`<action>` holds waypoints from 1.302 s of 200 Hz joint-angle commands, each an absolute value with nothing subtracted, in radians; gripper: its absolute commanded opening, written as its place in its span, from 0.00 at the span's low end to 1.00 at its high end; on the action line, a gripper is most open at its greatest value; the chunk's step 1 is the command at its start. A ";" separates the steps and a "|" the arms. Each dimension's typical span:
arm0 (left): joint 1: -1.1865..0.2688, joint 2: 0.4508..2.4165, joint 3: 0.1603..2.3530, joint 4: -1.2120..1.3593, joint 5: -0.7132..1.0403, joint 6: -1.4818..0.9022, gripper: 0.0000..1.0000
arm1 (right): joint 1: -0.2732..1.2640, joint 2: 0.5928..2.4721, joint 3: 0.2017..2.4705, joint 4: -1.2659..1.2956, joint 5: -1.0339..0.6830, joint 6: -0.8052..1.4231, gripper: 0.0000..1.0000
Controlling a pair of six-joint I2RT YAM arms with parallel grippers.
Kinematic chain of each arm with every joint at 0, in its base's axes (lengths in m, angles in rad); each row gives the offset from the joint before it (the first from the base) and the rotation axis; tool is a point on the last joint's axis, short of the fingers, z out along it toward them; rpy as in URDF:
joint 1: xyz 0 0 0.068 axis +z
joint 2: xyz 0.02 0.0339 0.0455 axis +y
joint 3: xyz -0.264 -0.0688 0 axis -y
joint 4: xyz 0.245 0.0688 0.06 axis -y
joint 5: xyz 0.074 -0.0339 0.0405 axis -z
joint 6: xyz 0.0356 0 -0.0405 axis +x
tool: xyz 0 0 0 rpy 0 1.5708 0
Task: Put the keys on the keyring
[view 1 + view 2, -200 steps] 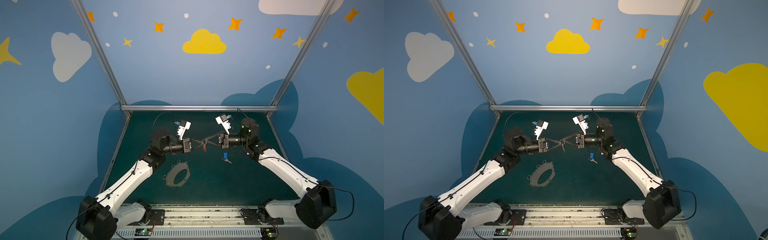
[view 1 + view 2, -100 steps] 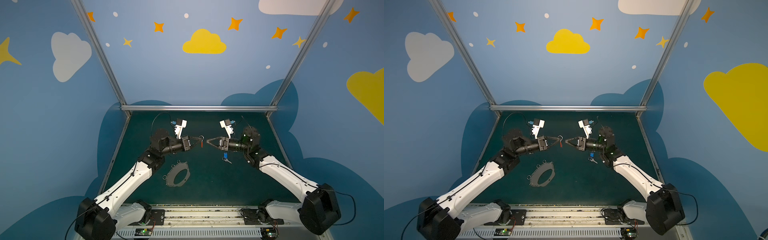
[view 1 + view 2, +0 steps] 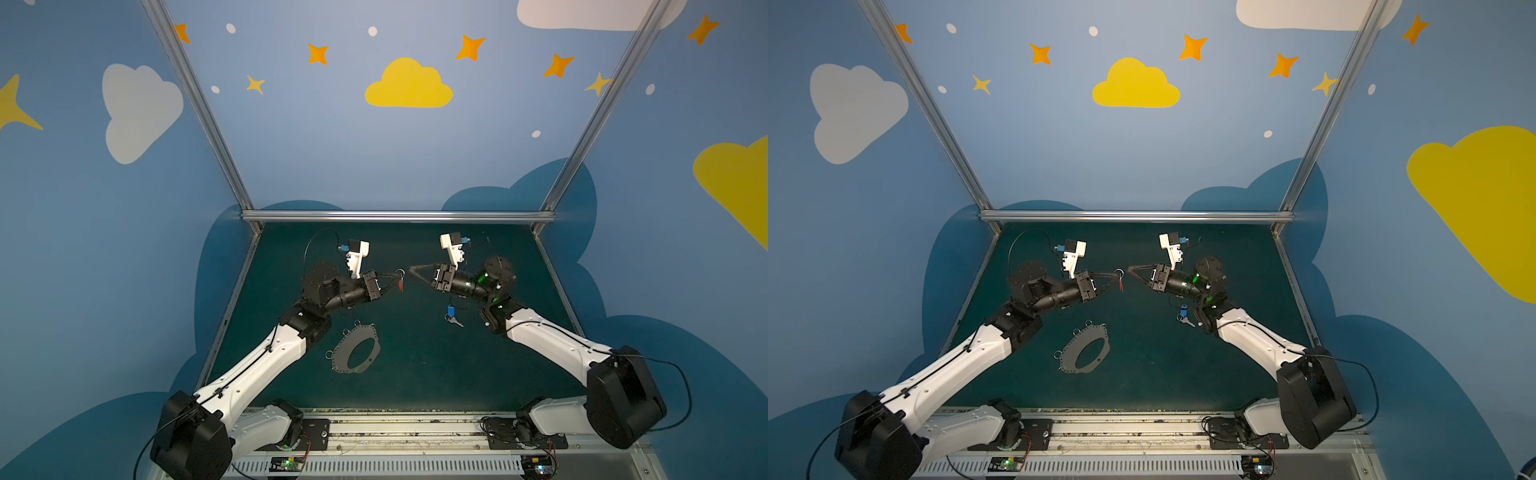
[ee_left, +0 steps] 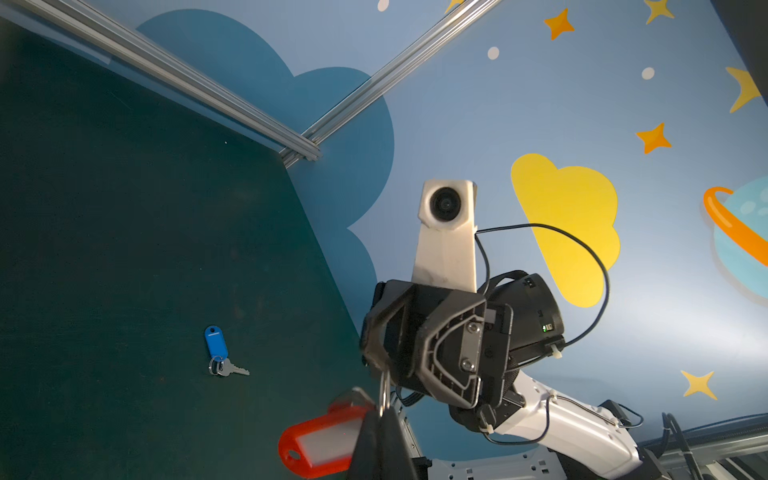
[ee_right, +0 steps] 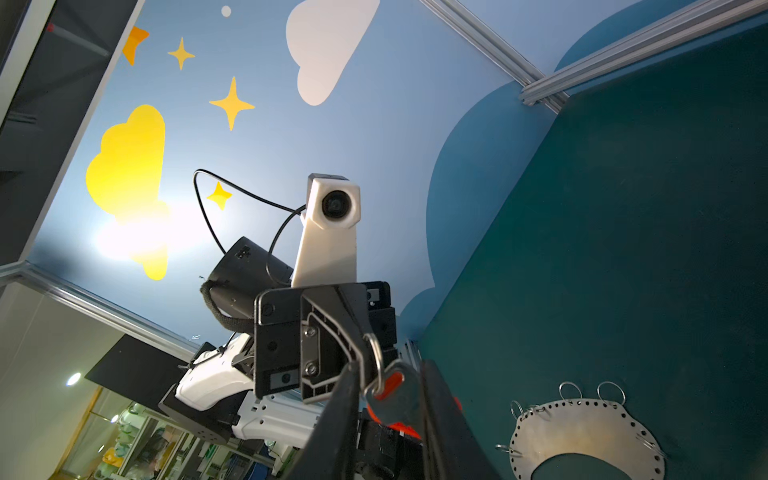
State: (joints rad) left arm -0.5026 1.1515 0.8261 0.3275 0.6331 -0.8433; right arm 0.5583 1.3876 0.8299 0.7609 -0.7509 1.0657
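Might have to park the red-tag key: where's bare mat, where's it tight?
Bare: the mat right of the keyring, out to the right arm and front rail; also the far strip under the back rail. Tight: mid-air centre, where left gripper, shut on the red-tag key, faces the right gripper; blue-tag key lies by that arm.

Blue walls (image 3: 374, 158) carry yellow and white clouds (image 3: 409, 85) and orange stars (image 3: 318, 54), joined by aluminium rails (image 3: 395, 216). The worktop (image 3: 415, 374) is dark green. Beyond, blurred shelving (image 5: 137, 436) perhaps, under a ceiling light (image 5: 74, 378).
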 commanded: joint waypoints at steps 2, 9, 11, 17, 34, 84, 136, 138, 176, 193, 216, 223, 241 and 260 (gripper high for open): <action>-0.503 1.158 0.822 0.398 0.617 -0.861 0.04 | 0.575 1.404 0.837 0.853 -0.750 1.105 0.29; -0.503 1.160 0.822 0.405 0.618 -0.865 0.04 | 0.579 1.410 0.840 0.864 -0.752 1.110 0.28; -0.504 1.160 0.822 0.407 0.617 -0.865 0.04 | 0.581 1.412 0.841 0.869 -0.753 1.111 0.28; -0.504 1.163 0.820 0.411 0.619 -0.868 0.04 | 0.584 1.418 0.845 0.877 -0.756 1.115 0.28; -0.504 1.166 0.818 0.419 0.620 -0.871 0.05 | 0.595 1.432 0.861 0.888 -0.766 1.124 0.26; -0.503 1.168 0.809 0.436 0.610 -0.881 0.05 | 0.603 1.454 0.865 0.945 -0.771 1.158 0.15; -0.503 1.158 0.811 0.419 0.615 -0.875 0.05 | 0.607 1.458 0.864 0.951 -0.774 1.158 0.07; -0.504 1.156 0.811 0.415 0.614 -0.875 0.05 | 0.607 1.458 0.863 0.952 -0.775 1.159 0.07; -0.503 1.149 0.837 0.336 0.614 -0.852 0.04 | 0.609 1.452 0.850 0.950 -0.777 1.153 0.12; -0.503 1.152 0.874 0.242 0.599 -0.826 0.04 | 0.607 1.440 0.847 0.917 -0.766 1.142 0.32; -0.500 1.181 0.979 0.001 0.568 -0.770 0.04 | 0.606 1.396 0.831 0.812 -0.741 1.070 0.36; -0.499 1.196 1.019 -0.079 0.561 -0.747 0.04 | 0.606 1.371 0.820 0.760 -0.723 1.035 0.34; -0.492 1.245 1.120 -0.295 0.505 -0.711 0.04 | 0.602 1.320 0.791 0.671 -0.700 0.982 0.25; -0.484 1.303 1.199 -0.470 0.463 -0.693 0.04 | 0.604 1.284 0.769 0.583 -0.693 0.939 0.18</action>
State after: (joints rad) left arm -0.4961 1.2461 1.1172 -0.1368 0.5407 -0.7582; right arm 0.6037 1.3430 0.7975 0.7158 -0.7189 1.0306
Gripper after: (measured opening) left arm 0.048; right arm 0.204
